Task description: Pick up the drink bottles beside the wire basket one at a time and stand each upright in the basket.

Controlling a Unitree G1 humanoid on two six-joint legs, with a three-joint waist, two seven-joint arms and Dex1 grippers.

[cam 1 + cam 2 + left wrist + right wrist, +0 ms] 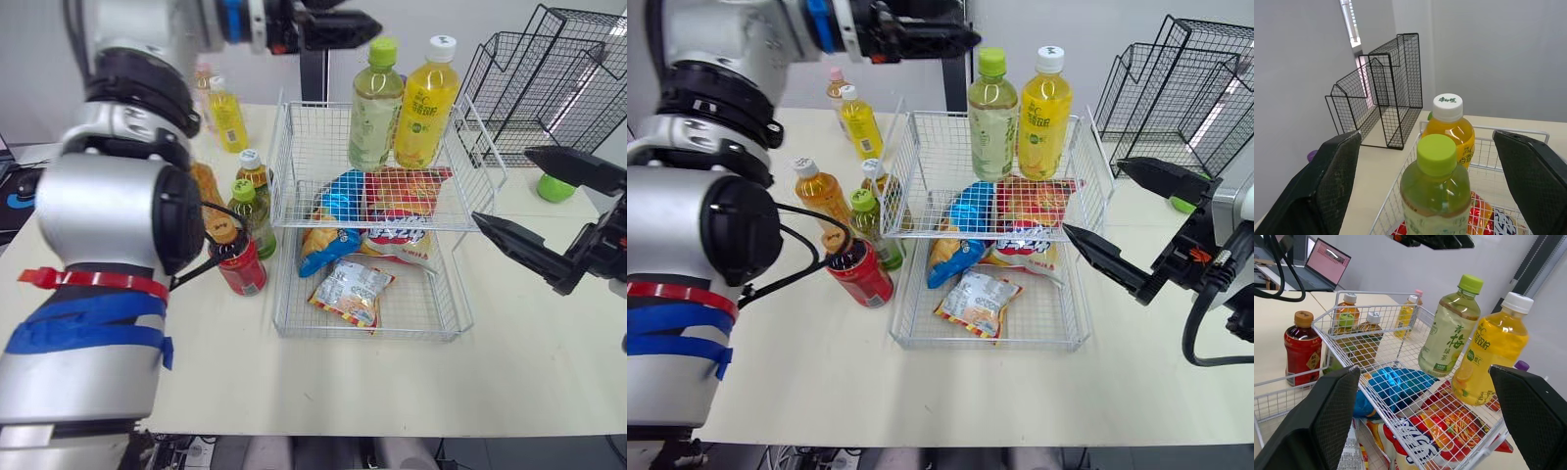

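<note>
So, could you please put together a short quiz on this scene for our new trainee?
1. True or false: two bottles stand upright on the upper shelf of the wire basket.
2. Which colour is the cap on the green tea bottle? A red, B green, C white.
3. Fill in: the red bottle stands on the table on the robot's ____ side of the basket.
Key: 1 true; 2 B; 3 left.

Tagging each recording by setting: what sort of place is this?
Likely an office or lab workspace: a plain beige table, bare white walls, an open laptop in the background, and black wire racks standing nearby.
</note>
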